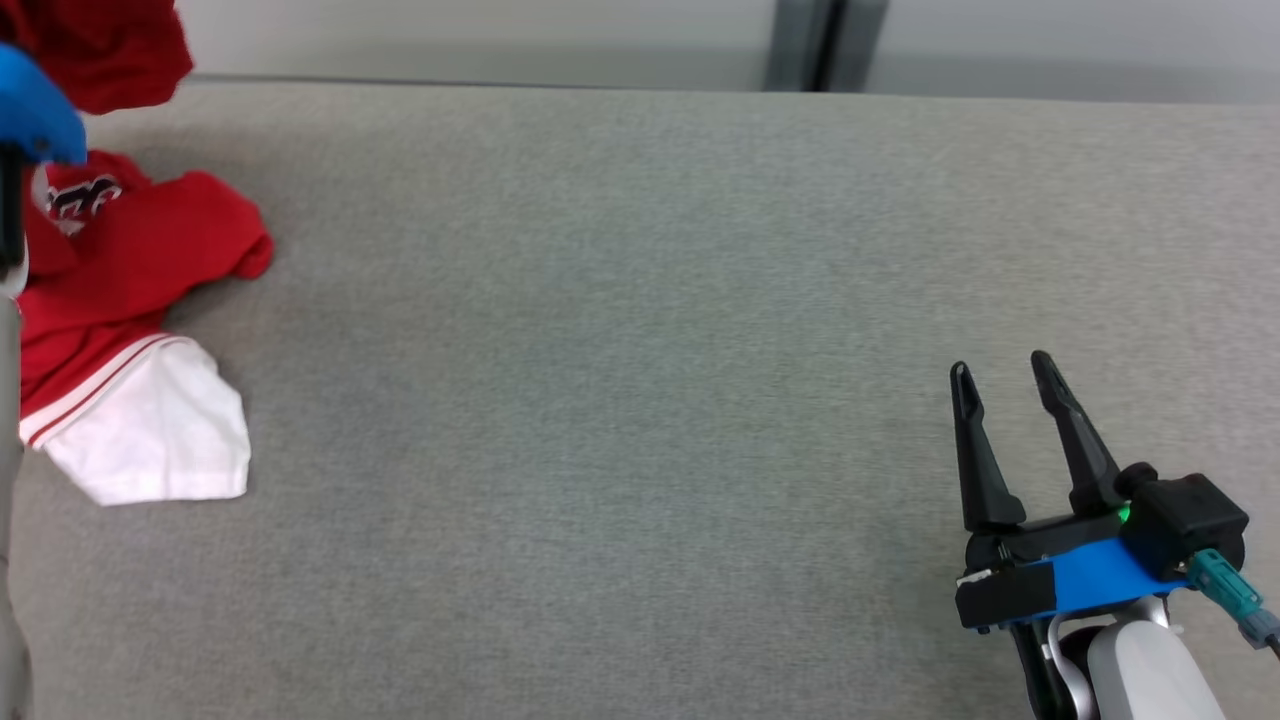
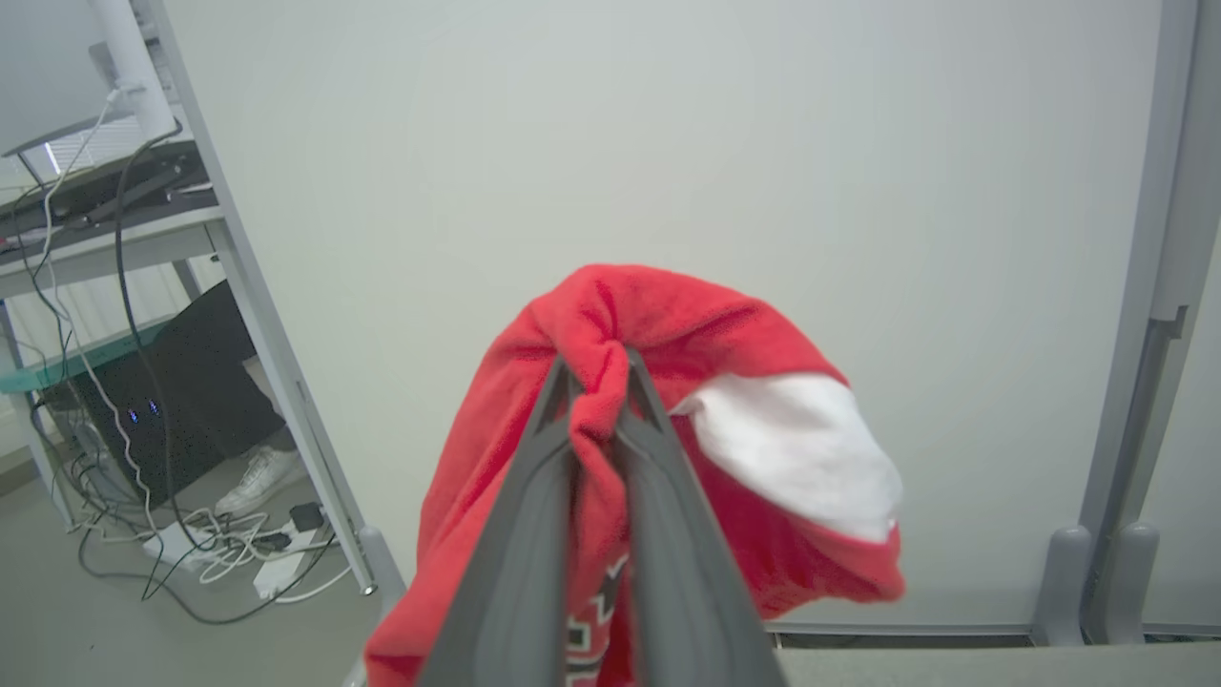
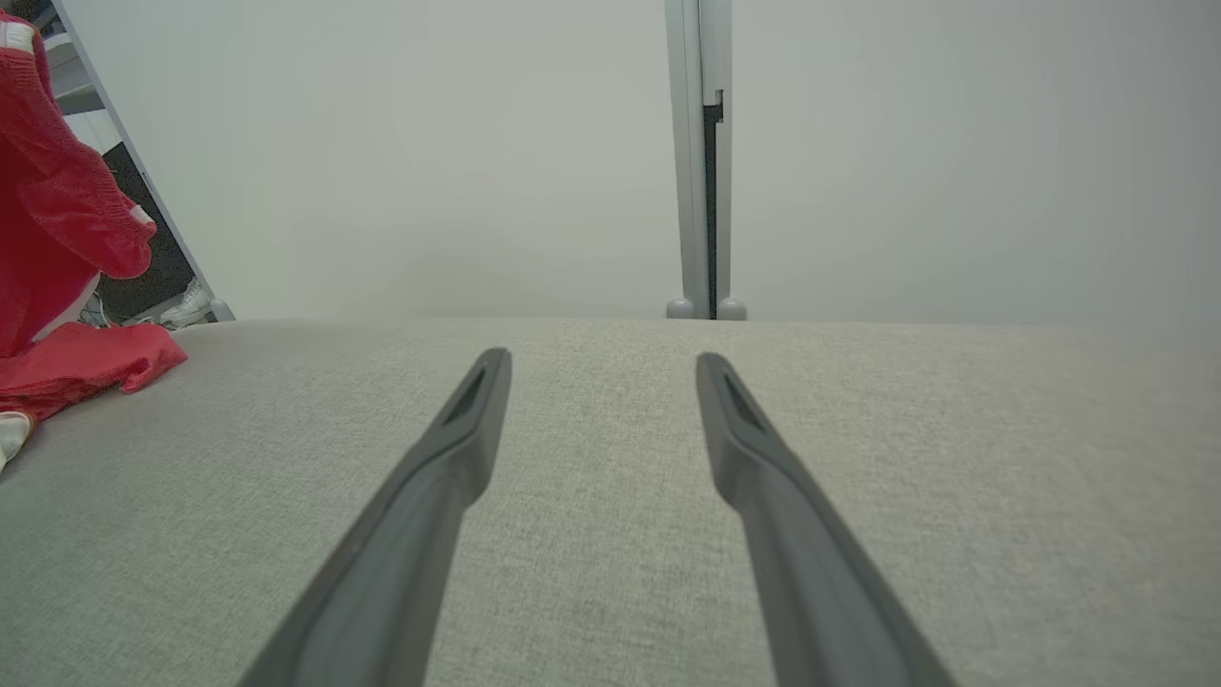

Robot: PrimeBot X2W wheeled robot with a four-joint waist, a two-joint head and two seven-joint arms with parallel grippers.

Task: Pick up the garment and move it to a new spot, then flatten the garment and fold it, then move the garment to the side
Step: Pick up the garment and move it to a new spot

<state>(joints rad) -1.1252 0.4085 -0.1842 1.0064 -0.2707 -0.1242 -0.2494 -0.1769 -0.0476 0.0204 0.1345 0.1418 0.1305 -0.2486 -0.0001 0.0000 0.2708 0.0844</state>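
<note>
The garment is red with white parts and a printed logo, held up at the far left of the grey table. In the left wrist view my left gripper is shut on a fold of the garment, which hangs lifted over its fingers. The blue part of my left arm shows at the head view's upper left, with red cloth above it. My right gripper stands open at the lower right, far from the garment, nothing between its fingers. The garment shows at the right wrist view's left edge.
A pale wall with a grey post runs behind the table's far edge. Left of the table stand a desk frame, a black computer case, cables on the floor and a person's white shoe. Bare grey cloth spreads between the garment and my right gripper.
</note>
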